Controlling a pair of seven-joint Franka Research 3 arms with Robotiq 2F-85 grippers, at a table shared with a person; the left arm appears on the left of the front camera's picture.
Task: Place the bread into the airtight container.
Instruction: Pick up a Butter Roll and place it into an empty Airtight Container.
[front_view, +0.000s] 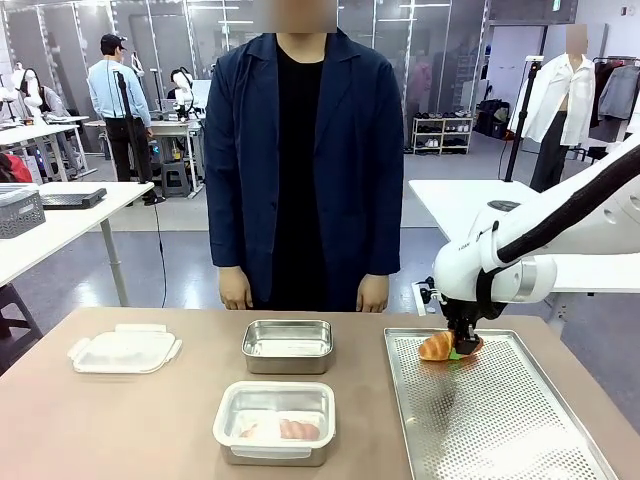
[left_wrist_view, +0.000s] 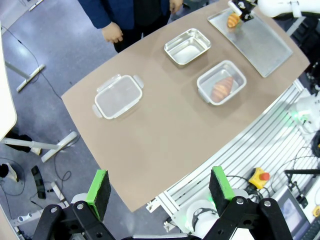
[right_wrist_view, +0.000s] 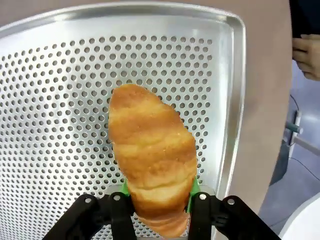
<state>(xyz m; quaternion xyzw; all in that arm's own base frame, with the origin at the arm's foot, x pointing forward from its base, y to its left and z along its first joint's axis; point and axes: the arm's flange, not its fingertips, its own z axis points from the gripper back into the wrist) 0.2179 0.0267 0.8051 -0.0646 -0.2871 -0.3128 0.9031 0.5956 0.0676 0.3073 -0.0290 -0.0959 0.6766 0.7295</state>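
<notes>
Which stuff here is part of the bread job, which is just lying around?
Job: croissant in the right tool; perforated tray; empty steel container; near container holding another croissant; lid.
Lying about: grey crate on the side table; left tool, open.

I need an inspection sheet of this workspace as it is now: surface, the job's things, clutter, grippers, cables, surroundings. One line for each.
Surface: brown table, no spill seen.
Job's things: croissant between the right gripper's fingers at the far left corner of the perforated tray; near container holds a second croissant; far container empty; lid lies apart on the left.
Clutter: nothing seen.
Grippers: right gripper shut on the croissant; left gripper open, high off the table.
Cables: black cables on the floor by the robot's base.
Surroundings: person standing at the far side, hands down; white tables behind.
</notes>
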